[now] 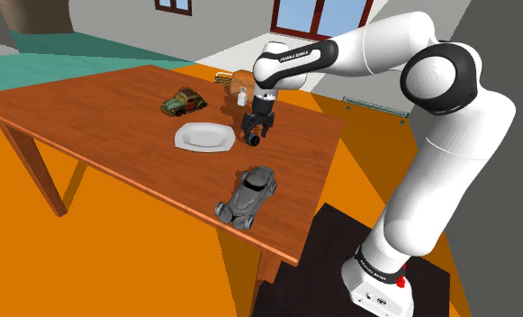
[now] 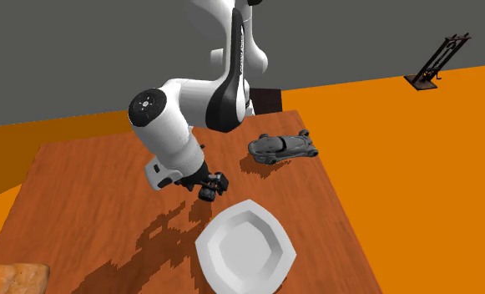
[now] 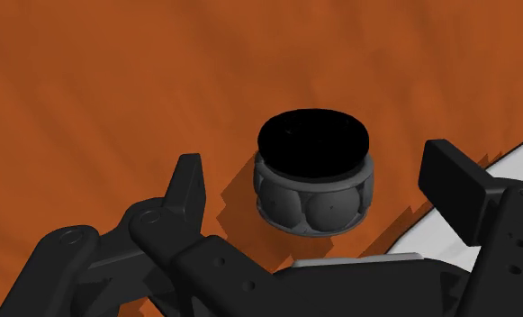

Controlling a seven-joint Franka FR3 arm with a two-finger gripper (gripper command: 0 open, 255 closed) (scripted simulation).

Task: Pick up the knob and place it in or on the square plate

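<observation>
Grey toy sports car (image 1: pixel 247 195) sits nearest the stand on the brown wooden tabletop (image 1: pixel 88 117). Beyond it the black claw (image 3: pixel 316 169) is low over the wood and spread wide, its fingers (image 3: pixel 187 185) either side of the dark grey round knob with a black top (image 3: pixel 313 171), not touching it. The knob is on the tabletop just beside the white square plate with cut corners (image 1: pixel 203 137). Farther back is a rusty green toy beetle car (image 1: pixel 183 102), then a brown lump (image 1: pixel 241 81), possibly bread.
</observation>
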